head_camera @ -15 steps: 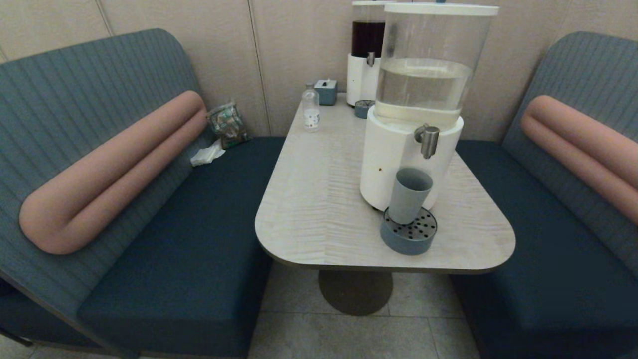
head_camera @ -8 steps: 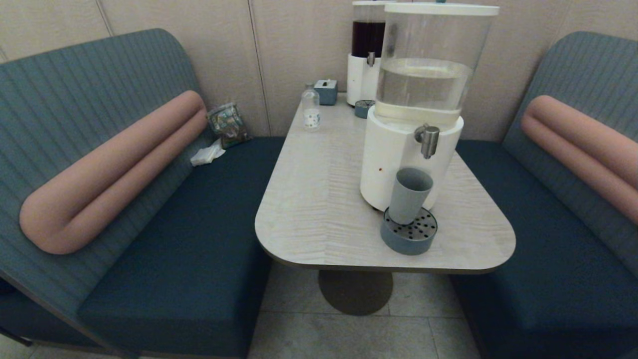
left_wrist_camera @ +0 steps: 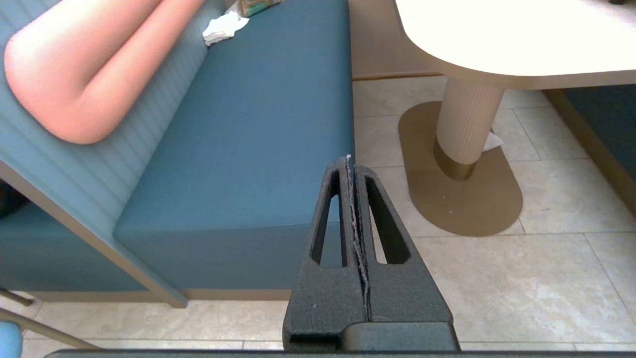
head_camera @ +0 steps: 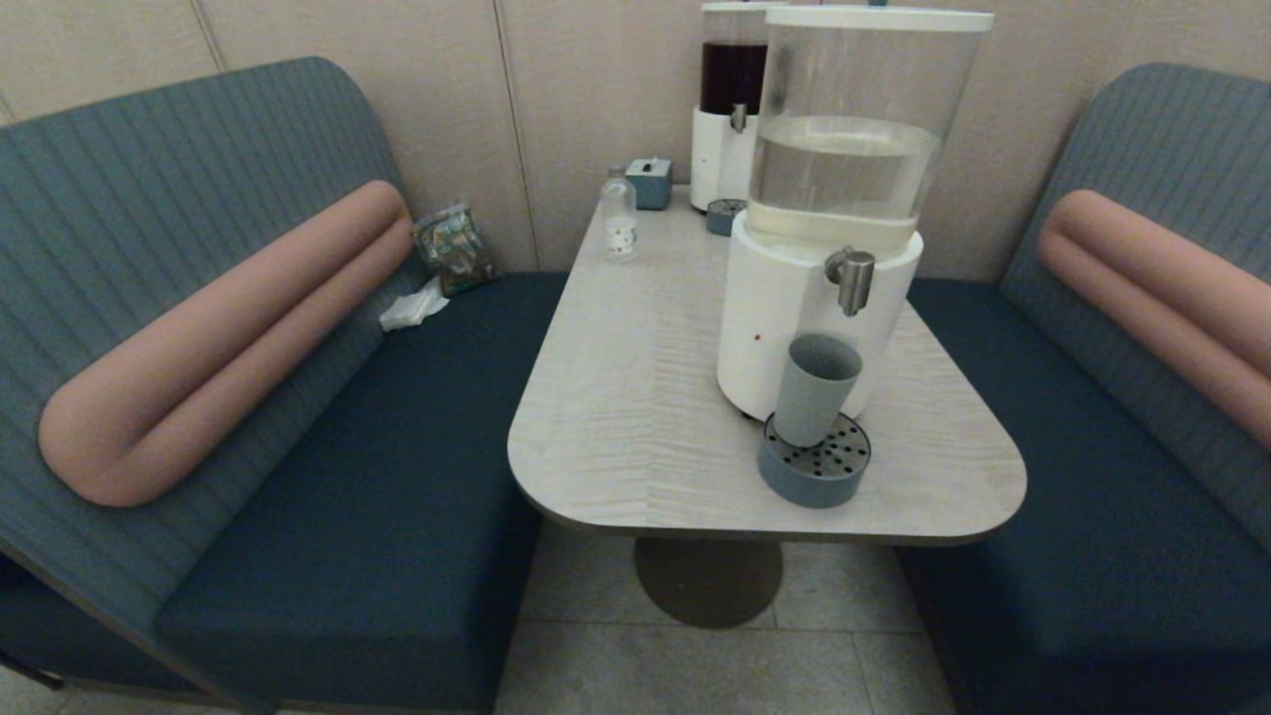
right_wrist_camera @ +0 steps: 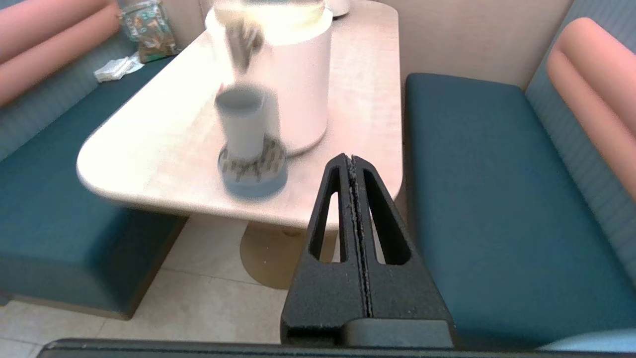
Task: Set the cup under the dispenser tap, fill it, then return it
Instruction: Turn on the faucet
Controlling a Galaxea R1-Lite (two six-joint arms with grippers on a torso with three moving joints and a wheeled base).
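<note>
The grey-blue cup [head_camera: 814, 387] stands upright on the round perforated drip tray [head_camera: 816, 465], below and slightly left of the brushed-silver tap [head_camera: 854, 280] of the large white-based dispenser [head_camera: 794, 318]. The right wrist view shows the cup [right_wrist_camera: 241, 122] blurred on the table. My right gripper [right_wrist_camera: 351, 158] is shut and empty, low off the table's near right corner, well short of the cup. Below table height beside the left bench, my left gripper [left_wrist_camera: 348, 159] is shut and empty. Neither gripper appears in the head view.
A smaller dispenser with dark liquid [head_camera: 730, 109], a small clear bottle [head_camera: 620, 220] and a blue tissue box [head_camera: 650, 183] stand at the table's far end. Blue benches [head_camera: 397, 467] flank the table [head_camera: 635, 397]. A snack bag [head_camera: 452, 248] lies on the left bench.
</note>
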